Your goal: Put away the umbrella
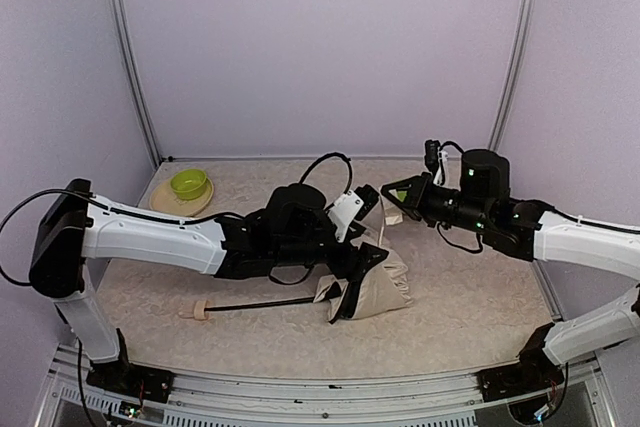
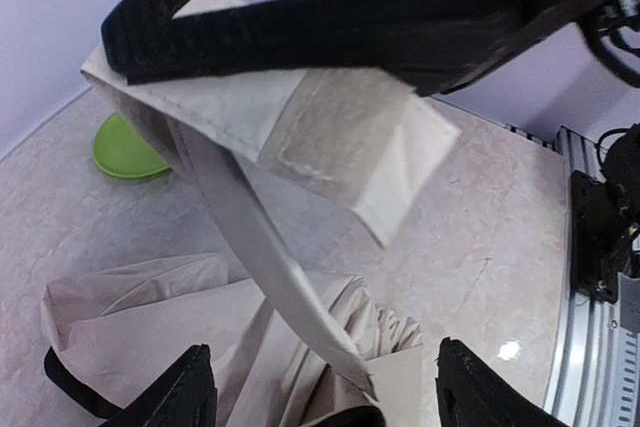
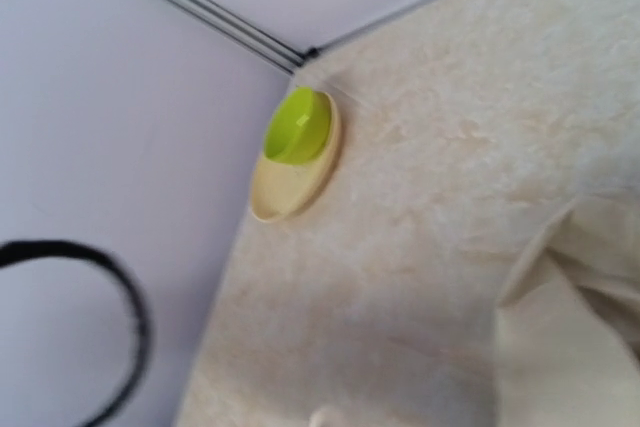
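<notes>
The umbrella lies folded on the table, its cream canopy (image 1: 378, 292) bunched at the centre. Its thin black shaft (image 1: 265, 303) runs left to a light wooden knob (image 1: 198, 311). My left gripper (image 1: 367, 259) hovers just above the canopy. In the left wrist view its fingers (image 2: 187, 387) stand wide apart, open, with crumpled fabric (image 2: 140, 307) below them. My right gripper (image 1: 394, 197) is shut on the umbrella's closure strap (image 2: 340, 137) and holds it lifted above the canopy. The right wrist view shows a canopy edge (image 3: 570, 327), not its own fingers.
A green bowl (image 1: 188, 184) sits on a cream plate (image 1: 178, 203) in the back left corner, also visible as bowl (image 3: 298, 127) in the right wrist view. A black cable (image 3: 125, 297) loops near the left wall. Walls enclose the back and sides.
</notes>
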### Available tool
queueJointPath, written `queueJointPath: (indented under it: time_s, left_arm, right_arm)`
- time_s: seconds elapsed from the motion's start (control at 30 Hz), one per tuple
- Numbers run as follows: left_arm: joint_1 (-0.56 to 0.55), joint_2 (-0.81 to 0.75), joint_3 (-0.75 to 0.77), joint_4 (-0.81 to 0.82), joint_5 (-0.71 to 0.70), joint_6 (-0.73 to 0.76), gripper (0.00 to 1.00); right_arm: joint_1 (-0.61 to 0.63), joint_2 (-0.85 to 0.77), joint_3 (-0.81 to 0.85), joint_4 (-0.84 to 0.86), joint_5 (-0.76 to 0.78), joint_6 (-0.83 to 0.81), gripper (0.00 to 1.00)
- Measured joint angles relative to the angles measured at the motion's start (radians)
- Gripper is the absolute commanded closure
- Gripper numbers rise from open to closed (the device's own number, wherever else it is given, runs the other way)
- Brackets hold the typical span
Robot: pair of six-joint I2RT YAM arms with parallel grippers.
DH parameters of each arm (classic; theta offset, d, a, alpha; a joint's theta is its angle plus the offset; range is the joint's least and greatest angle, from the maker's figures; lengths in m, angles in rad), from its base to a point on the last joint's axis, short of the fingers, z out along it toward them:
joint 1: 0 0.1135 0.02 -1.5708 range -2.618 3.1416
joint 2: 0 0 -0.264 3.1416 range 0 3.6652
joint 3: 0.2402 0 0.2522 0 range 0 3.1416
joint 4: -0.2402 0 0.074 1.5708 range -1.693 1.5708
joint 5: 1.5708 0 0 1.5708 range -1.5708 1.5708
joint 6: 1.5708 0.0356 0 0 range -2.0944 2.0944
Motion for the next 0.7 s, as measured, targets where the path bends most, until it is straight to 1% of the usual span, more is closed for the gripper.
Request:
queueJointPath:
  time_s: [0.1, 0.17, 0.23, 0.27, 0.3, 0.33, 0.4, 0.43, 0.47, 0.5, 0.57, 0.6, 0.63, 0.7]
  left_arm:
    - [0.003, 0.048, 0.026, 0.002, -0.055, -0.001, 0.37]
    - [0.003, 0.080, 0.044, 0.008, -0.079, 0.002, 0.48]
    - [0.003, 0.100, 0.049, 0.018, -0.093, 0.005, 0.66]
    - [0.005, 0.105, 0.049, 0.022, -0.093, 0.011, 0.85]
    - [0.009, 0.108, 0.049, 0.026, -0.091, 0.008, 0.95]
    - [0.011, 0.109, 0.049, 0.031, -0.085, 0.005, 1.00]
    - [0.022, 0.108, 0.040, 0.068, -0.055, 0.007, 1.00]
    - [0.029, 0.103, 0.023, 0.097, -0.035, 0.003, 1.00]
    - [0.038, 0.095, -0.002, 0.125, -0.013, 0.000, 1.00]
    - [0.048, 0.084, -0.034, 0.156, 0.014, -0.004, 1.00]
    - [0.064, 0.057, -0.097, 0.204, 0.059, -0.008, 1.00]
    - [0.074, 0.040, -0.133, 0.231, 0.086, -0.010, 1.00]
    - [0.080, 0.032, -0.151, 0.247, 0.104, -0.012, 1.00]
    - [0.087, 0.020, -0.175, 0.282, 0.142, -0.013, 1.00]
  right_arm:
    - [0.023, -0.001, -0.002, 0.027, 0.035, 0.039, 1.00]
    - [0.032, -0.001, -0.002, 0.039, 0.046, 0.052, 1.00]
    - [0.037, 0.000, -0.004, 0.051, 0.051, 0.063, 1.00]
    - [0.037, -0.001, -0.005, 0.056, 0.052, 0.066, 1.00]
    - [0.037, 0.000, -0.007, 0.062, 0.051, 0.069, 1.00]
    - [0.037, -0.001, -0.009, 0.064, 0.051, 0.069, 0.92]
    - [0.037, -0.001, -0.009, 0.066, 0.048, 0.053, 0.64]
    - [0.035, -0.001, -0.009, 0.066, 0.040, 0.041, 0.55]
    - [0.027, -0.002, -0.009, 0.064, 0.025, 0.022, 0.48]
    - [0.013, -0.004, -0.009, 0.056, -0.010, -0.005, 0.39]
    - [-0.045, -0.012, -0.005, 0.019, -0.086, -0.074, 0.29]
    - [-0.087, -0.017, 0.002, -0.011, -0.119, -0.116, 0.26]
    - [-0.120, -0.022, 0.005, -0.035, -0.139, -0.146, 0.24]
    - [-0.197, -0.038, 0.008, -0.098, -0.179, -0.245, 0.23]
